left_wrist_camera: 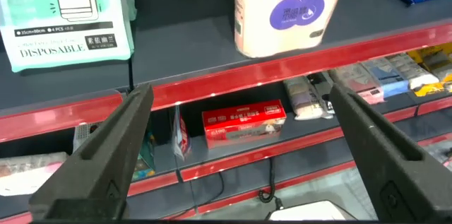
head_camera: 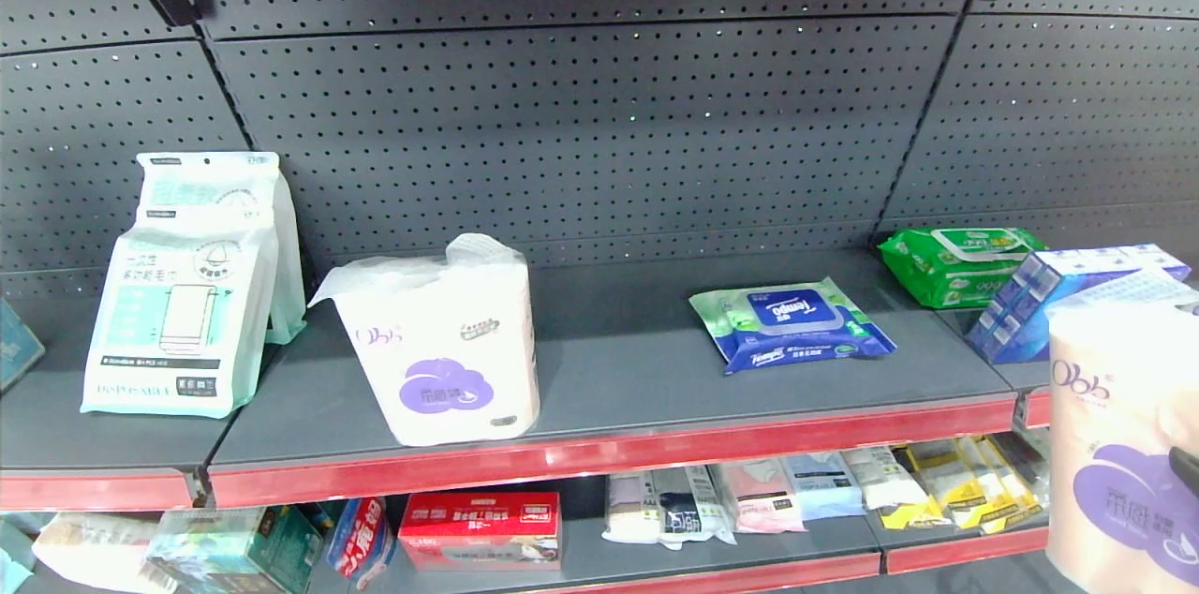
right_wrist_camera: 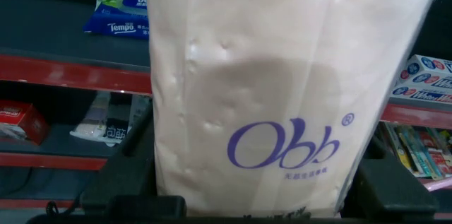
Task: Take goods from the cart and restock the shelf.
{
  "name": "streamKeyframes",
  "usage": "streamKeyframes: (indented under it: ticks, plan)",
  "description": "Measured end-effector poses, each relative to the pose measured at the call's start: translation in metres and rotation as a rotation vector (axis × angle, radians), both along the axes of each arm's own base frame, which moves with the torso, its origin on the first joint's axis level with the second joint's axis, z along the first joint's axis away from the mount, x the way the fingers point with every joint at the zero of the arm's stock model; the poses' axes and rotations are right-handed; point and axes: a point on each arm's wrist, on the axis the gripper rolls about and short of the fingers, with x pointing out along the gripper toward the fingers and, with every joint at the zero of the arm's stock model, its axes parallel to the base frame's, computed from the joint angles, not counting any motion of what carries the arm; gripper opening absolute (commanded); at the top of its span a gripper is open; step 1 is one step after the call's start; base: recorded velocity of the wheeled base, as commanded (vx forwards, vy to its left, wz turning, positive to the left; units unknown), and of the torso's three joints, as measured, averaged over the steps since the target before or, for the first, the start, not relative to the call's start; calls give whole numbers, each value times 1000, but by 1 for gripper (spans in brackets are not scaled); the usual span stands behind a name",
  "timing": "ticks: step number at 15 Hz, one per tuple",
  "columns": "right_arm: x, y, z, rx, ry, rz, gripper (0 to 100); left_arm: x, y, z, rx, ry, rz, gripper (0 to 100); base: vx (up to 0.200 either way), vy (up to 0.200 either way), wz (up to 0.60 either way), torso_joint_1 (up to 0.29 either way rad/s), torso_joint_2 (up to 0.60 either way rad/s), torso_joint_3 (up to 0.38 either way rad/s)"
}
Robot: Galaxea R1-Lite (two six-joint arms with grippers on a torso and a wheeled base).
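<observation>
The right gripper [right_wrist_camera: 258, 189] clamps a toilet paper pack [right_wrist_camera: 282, 90] upright between its fingers, in front of the shelf [head_camera: 609, 453]. Past the held pack, a blue wipes pack [right_wrist_camera: 120, 13] lies flat on the middle board, and blue tissue boxes [right_wrist_camera: 427, 79] sit off its other side. The left gripper [left_wrist_camera: 239, 95] is spread wide with nothing between its fingers. Beyond and above it, a second toilet paper pack [left_wrist_camera: 286, 8] stands near the board's front edge, with a white-green bag [left_wrist_camera: 67, 12] beside it. Straight ahead of the left gripper, on the lower board, lies a red box [left_wrist_camera: 244, 121].

Matt perforated metal shelf [head_camera: 618, 360]
</observation>
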Motion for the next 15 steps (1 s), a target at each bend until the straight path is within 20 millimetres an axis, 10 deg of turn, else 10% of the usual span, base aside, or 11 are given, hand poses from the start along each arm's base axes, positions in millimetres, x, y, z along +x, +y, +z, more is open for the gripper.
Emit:
streamKeyframes:
  ticks: [15]
  plan:
    - [6, -1, 2, -1, 20, 0, 0, -7, 1, -10, 0, -11, 0, 100, 0, 0, 0, 0, 0, 0]
